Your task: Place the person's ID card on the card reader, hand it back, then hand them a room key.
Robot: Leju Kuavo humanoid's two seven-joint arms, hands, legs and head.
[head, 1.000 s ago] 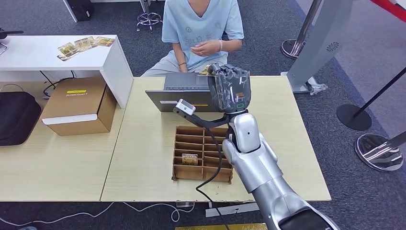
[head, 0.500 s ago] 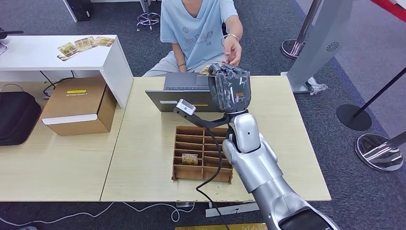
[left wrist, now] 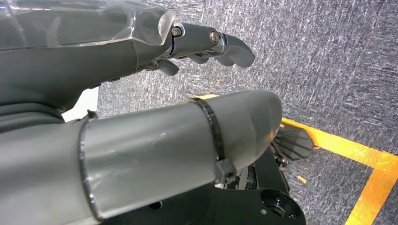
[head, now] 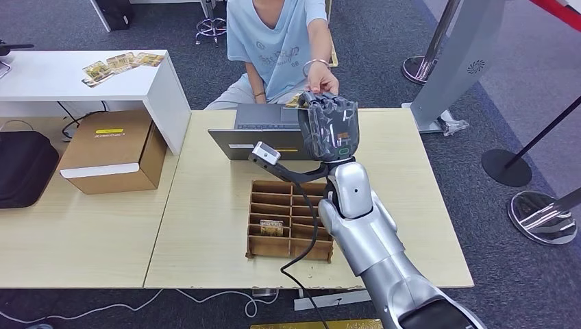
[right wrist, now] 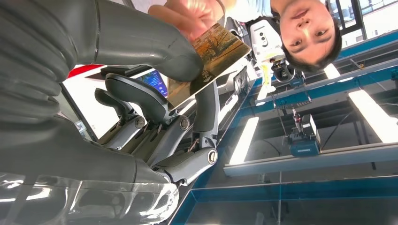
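My right hand [head: 330, 127] is raised over the far edge of the wooden table, palm away from me. It pinches a picture-printed card [head: 295, 101] between thumb and finger. In the right wrist view the card [right wrist: 211, 55] sticks out past my thumb, and the person's hand [right wrist: 187, 13] holds its far end. From the head view the person's hand [head: 322, 83] reaches down onto my fingertips. The grey card reader [head: 257, 130] lies just left of my hand. My left hand [left wrist: 141, 56] hangs over the carpet with its fingers apart and nothing in it.
A wooden divided tray [head: 291, 221] sits under my right forearm with one card [head: 272, 225] in a slot. Several more cards [head: 123, 63] lie on the white side table. A cardboard box [head: 113, 151] and a black bag [head: 24, 168] rest at the left.
The person's hand has come from their chest across to my raised right hand and now touches the card. My right hand has stayed still.
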